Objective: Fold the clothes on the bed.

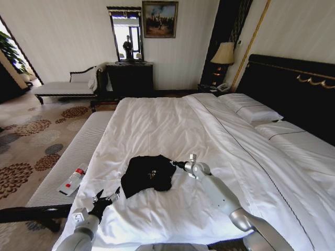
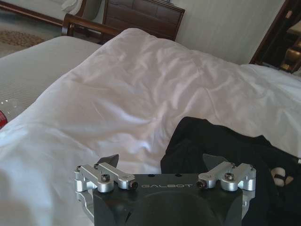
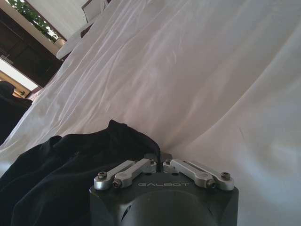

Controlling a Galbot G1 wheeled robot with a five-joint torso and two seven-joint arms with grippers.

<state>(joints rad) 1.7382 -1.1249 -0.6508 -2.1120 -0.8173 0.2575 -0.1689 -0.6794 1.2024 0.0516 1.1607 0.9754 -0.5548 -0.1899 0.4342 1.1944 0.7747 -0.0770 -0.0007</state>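
The clothes are one black T-shirt lying crumpled on the white bed, near its foot. My right gripper is at the shirt's right edge. In the right wrist view its fingers are shut together, pinching the edge of the black cloth. My left gripper hovers open just off the shirt's near left corner. In the left wrist view that gripper has its fingers spread wide, with the black shirt just ahead of them and nothing between them.
A pale upholstered bench runs along the bed's left side with a plastic bottle on it. Pillows and the dark headboard are at the right. A dark dresser and a chaise stand by the far wall.
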